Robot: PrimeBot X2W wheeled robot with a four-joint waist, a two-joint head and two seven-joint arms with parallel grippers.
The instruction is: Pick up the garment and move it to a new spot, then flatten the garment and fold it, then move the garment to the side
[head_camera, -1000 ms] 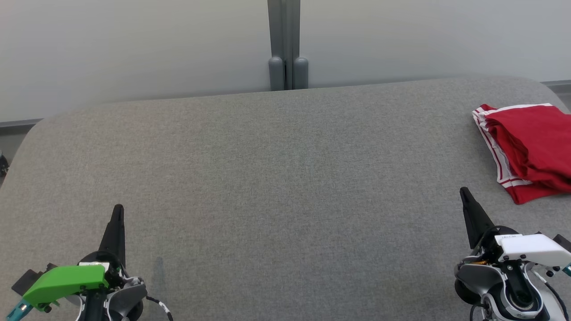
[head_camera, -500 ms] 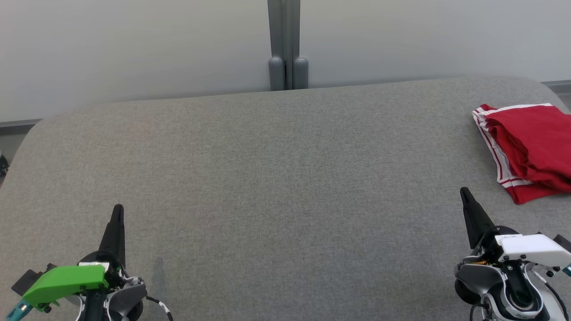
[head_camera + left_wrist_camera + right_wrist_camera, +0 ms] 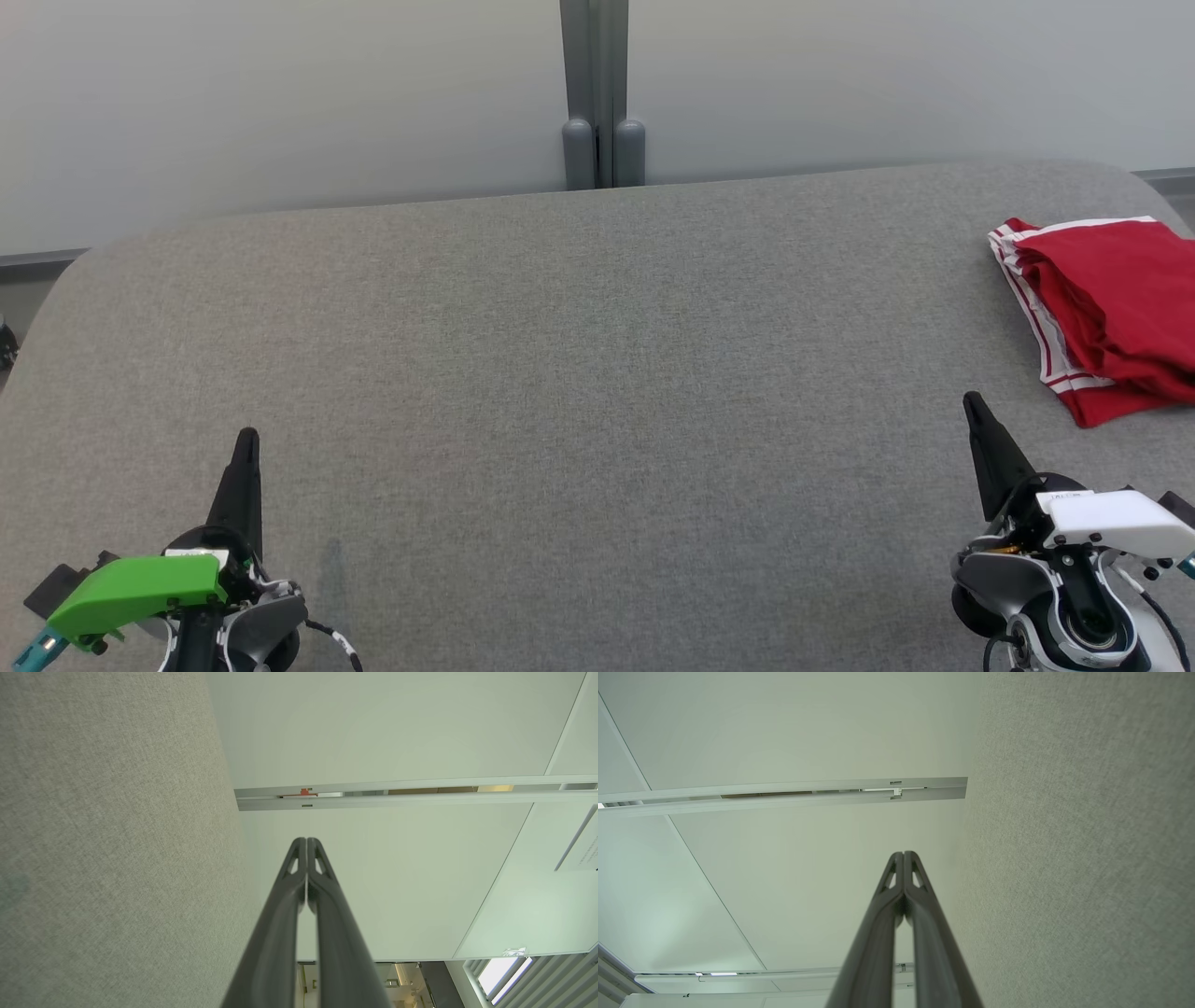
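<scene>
The garment lay folded at two o'clock on the table, by its edge, which I judged was the side spot. I had the left gripper at seven and the right gripper at five, jaws together, empty.

1. The right gripper is pointing up from the bottom edge, its two dark fingers pressing together at the tips.
2. A grey fabric surface is lying along the right side.
3. A pale panelled wall is standing on the left, with a light rail running across it.
</scene>
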